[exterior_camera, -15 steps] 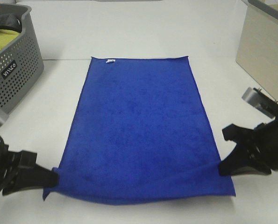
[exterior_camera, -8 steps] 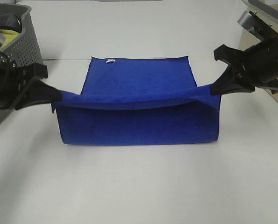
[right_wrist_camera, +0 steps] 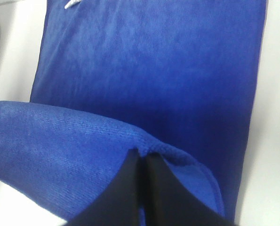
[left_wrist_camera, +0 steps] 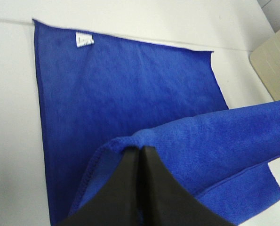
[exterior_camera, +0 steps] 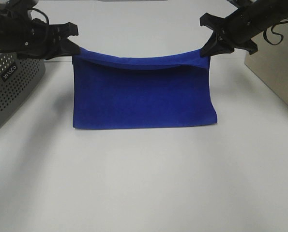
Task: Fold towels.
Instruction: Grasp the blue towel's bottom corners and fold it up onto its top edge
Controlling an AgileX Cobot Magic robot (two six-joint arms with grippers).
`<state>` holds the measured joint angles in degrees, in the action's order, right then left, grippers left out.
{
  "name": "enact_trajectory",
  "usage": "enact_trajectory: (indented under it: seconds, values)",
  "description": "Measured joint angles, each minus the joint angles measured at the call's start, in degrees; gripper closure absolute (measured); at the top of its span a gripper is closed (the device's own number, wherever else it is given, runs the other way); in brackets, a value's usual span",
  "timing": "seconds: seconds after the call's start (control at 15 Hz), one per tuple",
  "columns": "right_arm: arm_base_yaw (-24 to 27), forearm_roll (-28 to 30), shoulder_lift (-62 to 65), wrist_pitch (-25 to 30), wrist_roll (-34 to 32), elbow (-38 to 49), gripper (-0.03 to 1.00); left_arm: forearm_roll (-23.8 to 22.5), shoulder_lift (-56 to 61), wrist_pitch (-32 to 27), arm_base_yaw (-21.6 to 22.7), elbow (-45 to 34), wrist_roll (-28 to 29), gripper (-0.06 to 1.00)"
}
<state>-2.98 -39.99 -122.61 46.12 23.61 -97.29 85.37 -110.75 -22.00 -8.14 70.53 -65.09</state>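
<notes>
High view: both arms run off the top edge, the basket (exterior_camera: pixel 13 82) is cut by the frame, and the towel (exterior_camera: pixel 144 101) hides its own far edge behind the raised flap. It sits on the table (exterior_camera: pixel 144 183) just beside the basket, doubled over, long axis running away from the basket toward the beige box (exterior_camera: pixel 274 72), fold facing the camera. The left gripper (exterior_camera: pixel 72 47) and right gripper (exterior_camera: pixel 205 50) each clench a top-layer corner, and the edge sags between them.

Left wrist: jaws pinched on the hem, and the tag (left_wrist_camera: pixel 84 40) shows on the flat lower layer.

Right wrist: same pinch, tag mostly cut off.
</notes>
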Motion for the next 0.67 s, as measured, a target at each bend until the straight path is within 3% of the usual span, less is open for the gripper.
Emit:
enact_trajectory:
  seconds: [0.4, 0.67]
  values:
    - [0.06, 2.69, -18.11, 0.11, -1.6, -28.88, 0.97, -0.52, -15.53, 4.35, -0.06, 24.35, -0.23, 0.94]
    - [0.06, 6.47, -25.21, -1.32, -2.98, -35.87, 0.97, -0.52, -24.52, 4.35, -0.06, 33.8, -2.81, 0.94]
